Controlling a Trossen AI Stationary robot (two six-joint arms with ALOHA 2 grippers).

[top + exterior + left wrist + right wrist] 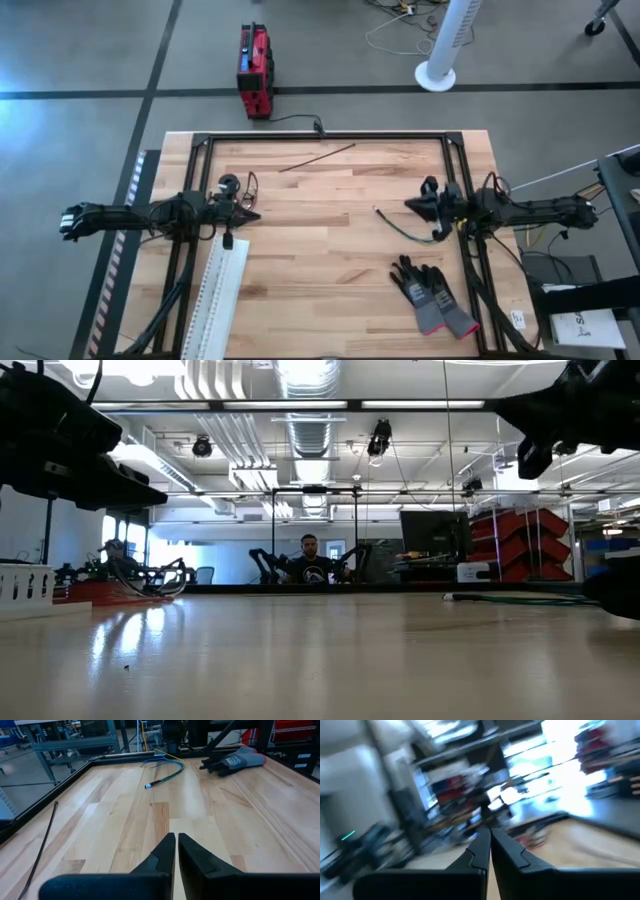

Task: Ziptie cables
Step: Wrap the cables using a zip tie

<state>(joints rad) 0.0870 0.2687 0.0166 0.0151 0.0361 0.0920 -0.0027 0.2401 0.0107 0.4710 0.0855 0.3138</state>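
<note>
The left gripper (254,213) hovered over the left part of the light wooden table (330,280), its two dark fingers (165,851) pressed together with only a thin slit between them and nothing held. Just behind it lay a small coil of red and black wire (236,184), and near its wrist the long white slotted strip (218,296) ran toward the table's front edge. A thin straight black ziptie (317,157) lay well apart, toward the far edge of the table.

The right gripper (410,205) hung over the right part of the table, its fingers (485,847) likewise closed against each other and empty. Just beside and in front of it lay the cables (405,228), a thin dark and greenish bundle curving from a small connector end (148,785) back toward the right arm; in the left wrist view they showed as green, blue and yellow strands (167,766) resting flat on the wood. Neither gripper touched them.

Nearer the front edge on the right sat a pair of black and grey work gloves (430,295). Beyond the table, on the grey floor, stood a red box (254,70) with a thick black cord. In the low view a person (311,563) sat far off in the room behind.
</note>
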